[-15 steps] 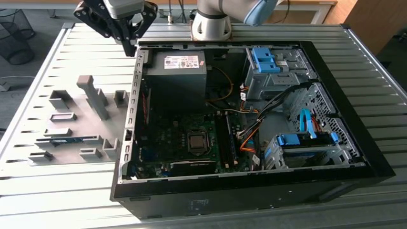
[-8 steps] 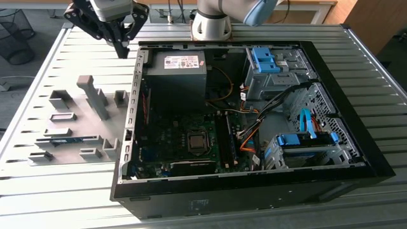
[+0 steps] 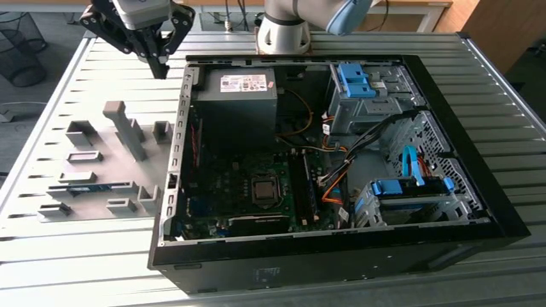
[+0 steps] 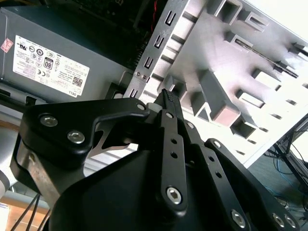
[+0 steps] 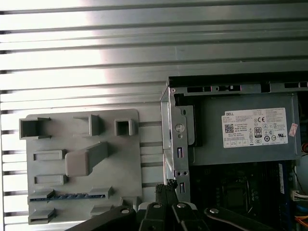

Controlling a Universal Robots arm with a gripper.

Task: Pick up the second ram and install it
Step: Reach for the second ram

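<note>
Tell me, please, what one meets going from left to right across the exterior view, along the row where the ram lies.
second ram in the grey fixture plate → processor socket → orange cables → blue drive bracket

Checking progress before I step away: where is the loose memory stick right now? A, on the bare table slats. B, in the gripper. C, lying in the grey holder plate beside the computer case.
C: the memory stick lies in the grey holder plate, with the gripper well away from it.

PC case point(image 3: 324, 268) beside grey fixture plate point(image 3: 119, 169), slatted table point(image 3: 85, 268).
</note>
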